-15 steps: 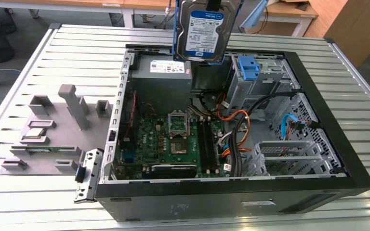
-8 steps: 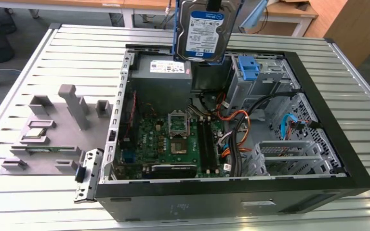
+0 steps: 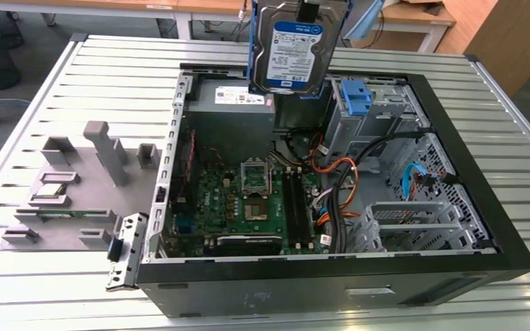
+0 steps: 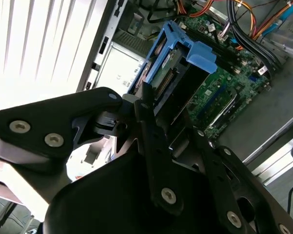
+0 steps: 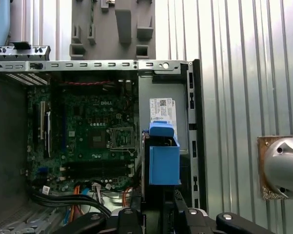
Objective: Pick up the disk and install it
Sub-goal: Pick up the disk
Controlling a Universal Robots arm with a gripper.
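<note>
The gripper (image 4: 165, 103), cut off by the top edge in the exterior view, clamps the disk (image 3: 288, 52) upright in open air over the far side of the open case (image 3: 339, 279), which holds a motherboard (image 3: 246, 200), cables (image 3: 344, 183) and a power supply (image 3: 232, 96) partly hidden behind the disk.

- A robotics lab or workshop.
- Slatted metal bench (image 3: 523, 138) bearing an opened computer case (image 3: 339, 293) and a grey parts jig (image 3: 94, 207).
- Wooden desks (image 3: 201, 5) behind.
</note>
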